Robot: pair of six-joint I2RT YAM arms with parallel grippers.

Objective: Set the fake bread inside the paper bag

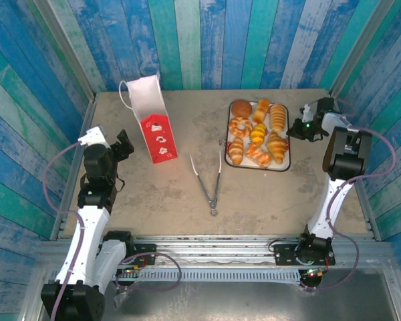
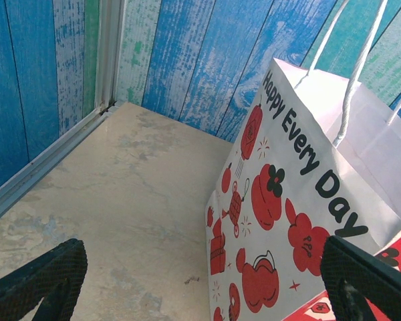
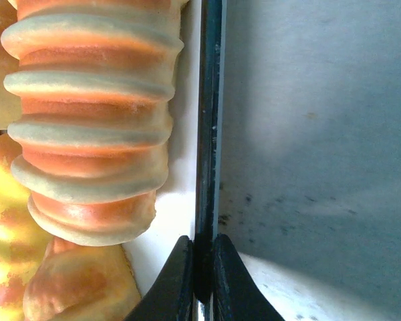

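The fake bread, several glossy golden pastries, lies in a white tray at the back right. My right gripper is at the tray's right edge. In the right wrist view, this gripper is shut on the tray's thin dark rim, with a ridged roll just left of it. The paper bag stands upright at the back left, white above and red below. My left gripper hovers just left of the bag. In the left wrist view it is open, the printed bag side ahead between its fingers.
Metal tongs lie on the table between the bag and the tray. Blue plank walls close in the back and both sides. Bare tabletop stretches left of the bag to the wall rail.
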